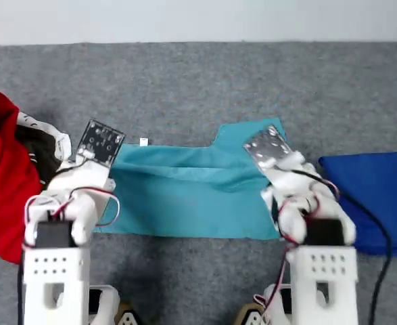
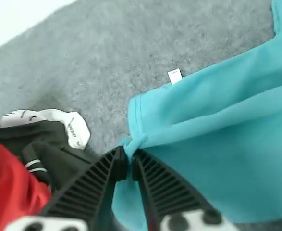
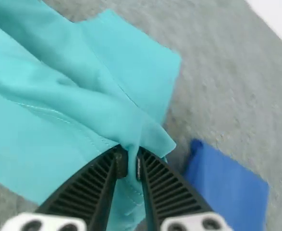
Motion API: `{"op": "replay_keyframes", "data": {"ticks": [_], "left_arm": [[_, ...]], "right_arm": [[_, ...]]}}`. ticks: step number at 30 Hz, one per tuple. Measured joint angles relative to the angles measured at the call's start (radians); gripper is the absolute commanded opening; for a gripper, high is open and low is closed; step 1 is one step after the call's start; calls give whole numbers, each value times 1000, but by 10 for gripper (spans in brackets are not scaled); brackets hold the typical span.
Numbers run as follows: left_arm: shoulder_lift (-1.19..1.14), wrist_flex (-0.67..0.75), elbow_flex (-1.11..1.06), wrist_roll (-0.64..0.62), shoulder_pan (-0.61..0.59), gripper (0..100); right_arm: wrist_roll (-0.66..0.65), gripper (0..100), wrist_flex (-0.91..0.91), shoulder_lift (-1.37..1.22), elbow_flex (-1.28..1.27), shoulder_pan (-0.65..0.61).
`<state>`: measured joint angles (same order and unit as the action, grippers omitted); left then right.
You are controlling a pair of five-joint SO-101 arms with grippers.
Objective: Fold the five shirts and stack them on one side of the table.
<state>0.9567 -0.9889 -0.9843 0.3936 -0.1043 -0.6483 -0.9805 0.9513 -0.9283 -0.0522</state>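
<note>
A teal shirt lies spread across the middle of the grey table, partly folded along its far edge. My left gripper is shut on the teal shirt at its left edge, pinching a bunch of cloth; from above it sits at that edge. On the other side, my right gripper is shut on the teal shirt at a raised fold near its right edge, also seen from above. A folded blue shirt lies at the right, a corner of it beyond the right gripper.
A heap of unfolded shirts sits at the left: red, black and white. A small white tag lies at the teal shirt's far edge. Bare grey table stretches behind the shirts.
</note>
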Motion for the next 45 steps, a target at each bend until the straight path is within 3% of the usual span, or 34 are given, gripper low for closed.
{"op": "replay_keyframes", "data": {"ticks": [6,19,33,45], "left_arm": [[-193,147,2,0,0,13],[-674,325,172,0,0,13],[-1077,334,468,0,-2,13],[-1149,334,509,0,0,13]], "right_arm": [[28,9,170,-236,5,-17],[84,9,192,-621,287,-21],[163,9,192,-988,589,43],[163,9,241,-1201,710,63]]}}
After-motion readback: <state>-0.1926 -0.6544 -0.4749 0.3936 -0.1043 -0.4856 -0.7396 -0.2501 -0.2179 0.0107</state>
